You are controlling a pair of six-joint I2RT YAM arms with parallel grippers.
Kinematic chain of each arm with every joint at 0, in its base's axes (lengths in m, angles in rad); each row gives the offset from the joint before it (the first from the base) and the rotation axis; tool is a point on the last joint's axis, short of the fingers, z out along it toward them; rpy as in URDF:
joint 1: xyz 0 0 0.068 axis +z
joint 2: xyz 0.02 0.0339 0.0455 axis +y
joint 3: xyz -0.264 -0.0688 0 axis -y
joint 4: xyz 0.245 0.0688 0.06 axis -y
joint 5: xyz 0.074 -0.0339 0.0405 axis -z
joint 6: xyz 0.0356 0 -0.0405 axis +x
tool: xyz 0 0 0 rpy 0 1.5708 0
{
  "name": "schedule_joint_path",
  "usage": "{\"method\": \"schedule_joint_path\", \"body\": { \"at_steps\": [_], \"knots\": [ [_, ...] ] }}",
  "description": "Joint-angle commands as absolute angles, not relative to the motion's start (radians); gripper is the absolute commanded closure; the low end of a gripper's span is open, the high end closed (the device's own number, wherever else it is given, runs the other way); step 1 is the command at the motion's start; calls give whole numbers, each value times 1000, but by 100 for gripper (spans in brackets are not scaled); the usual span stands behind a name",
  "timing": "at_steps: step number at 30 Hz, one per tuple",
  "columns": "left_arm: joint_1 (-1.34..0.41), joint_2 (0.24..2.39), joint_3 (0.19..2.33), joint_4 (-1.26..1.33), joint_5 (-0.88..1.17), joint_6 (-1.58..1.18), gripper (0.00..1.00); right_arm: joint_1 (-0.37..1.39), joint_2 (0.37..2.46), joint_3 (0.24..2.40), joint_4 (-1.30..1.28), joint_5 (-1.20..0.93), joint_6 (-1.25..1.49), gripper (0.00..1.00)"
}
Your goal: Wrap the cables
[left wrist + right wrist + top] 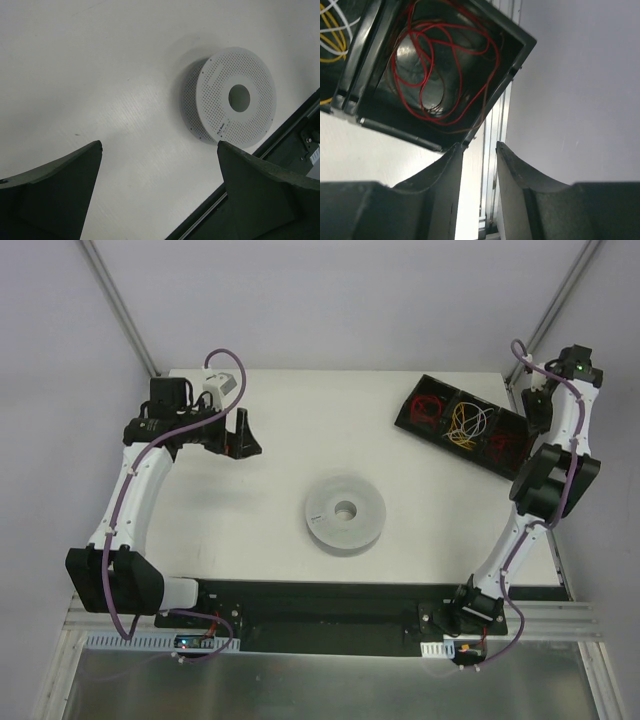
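The cables (pixel 445 65) coil in the tray's (pixel 400 131) end compartment at the table (pixel 370 160) edge. The right gripper (pixel 479 147), narrow and empty, hangs at that tray corner. The left gripper (pixel 159 145), wide, hovers across the spool (pixel 235 97) from the tray.

White table (pixel 260 420) evenly lit, pale grey walls (pixel 330 300) behind, slanted metal struts (pixel 119 305) in both far corners, aluminium rail (pixel 570 618) along near edge.

Left gripper (pixel 160 145) gapes wide; right gripper (pixel 478 146) shows only a slim gap.
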State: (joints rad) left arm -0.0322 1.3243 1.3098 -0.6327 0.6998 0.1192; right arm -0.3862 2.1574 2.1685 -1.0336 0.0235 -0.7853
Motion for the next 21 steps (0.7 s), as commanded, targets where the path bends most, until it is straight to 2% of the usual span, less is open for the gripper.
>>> {"method": "schedule_joint_path", "body": {
  "at_steps": [1,12,15,19,21],
  "knots": [
    [-40,1333,1305,-620,681,120,1,-374,2203,2240,-992,83,-770,64],
    [-41,1351,1304,-623,655,129,1,-360,2295,2273,-976,113,-799,64],
    [-40,1354,1305,-623,652,129,1,-356,2309,2290,-973,109,-801,73],
    [-41,1361,1318,-623,641,129,1,-353,2297,2299,-973,103,-804,97],
    [-41,1361,1328,-623,640,127,1,-353,2255,2290,-973,88,-805,99]
  ]
}}
